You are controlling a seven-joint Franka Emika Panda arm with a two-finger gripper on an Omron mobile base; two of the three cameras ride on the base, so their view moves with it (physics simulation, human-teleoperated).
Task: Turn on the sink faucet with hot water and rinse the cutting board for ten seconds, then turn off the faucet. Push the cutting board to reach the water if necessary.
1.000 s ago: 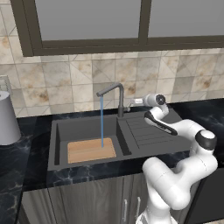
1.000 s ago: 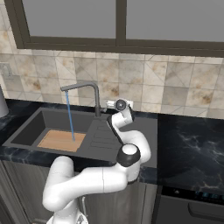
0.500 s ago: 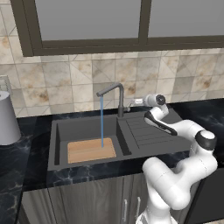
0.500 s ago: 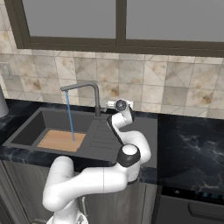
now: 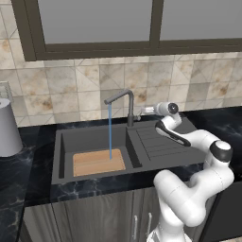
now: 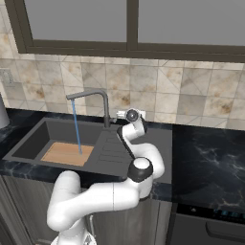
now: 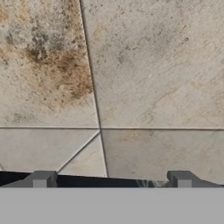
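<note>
Faucet (image 5: 127, 101): on, water (image 5: 110, 132) running.
Board (image 5: 98, 162): in sink (image 5: 66, 142), under the stream.
Gripper (image 5: 147, 110): empty, fingers apart, beside the faucet lever.
Left: finish rinse, shut off.

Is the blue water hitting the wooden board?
Touching. In the left base view the water runs straight down from the spout and ends on the cutting board.

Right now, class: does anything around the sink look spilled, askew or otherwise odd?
Nothing stands out. The water falls straight from the sink faucet onto the cutting board, which lies flat in the sink. The gripper hangs beside the faucet's post, its fingers apart, facing the wall tiles.
</note>
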